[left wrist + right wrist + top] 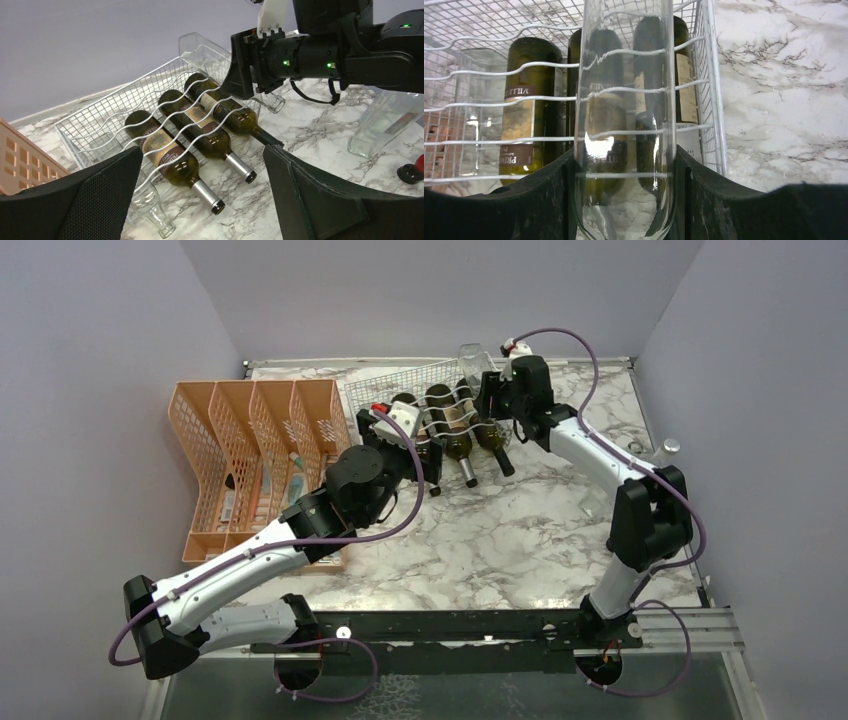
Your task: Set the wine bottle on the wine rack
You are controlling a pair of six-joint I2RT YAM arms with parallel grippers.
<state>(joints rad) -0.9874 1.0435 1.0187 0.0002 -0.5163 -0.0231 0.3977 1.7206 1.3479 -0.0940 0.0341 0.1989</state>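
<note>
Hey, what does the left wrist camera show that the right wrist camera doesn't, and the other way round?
Left wrist only: the capped necks of the dark bottles poking out of the wine rack, the orange organiser, a spare clear bottle on the marble, and the open left gripper. Right wrist only: a close-up of the right gripper clamping the clear wine bottle. Both: rack, three dark bottles, held bottle.

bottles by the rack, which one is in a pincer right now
The clear glass bottle, clamped in the right pincer beside the wine rack. The three dark green bottles lie in the rack's cradles, held by nothing.
</note>
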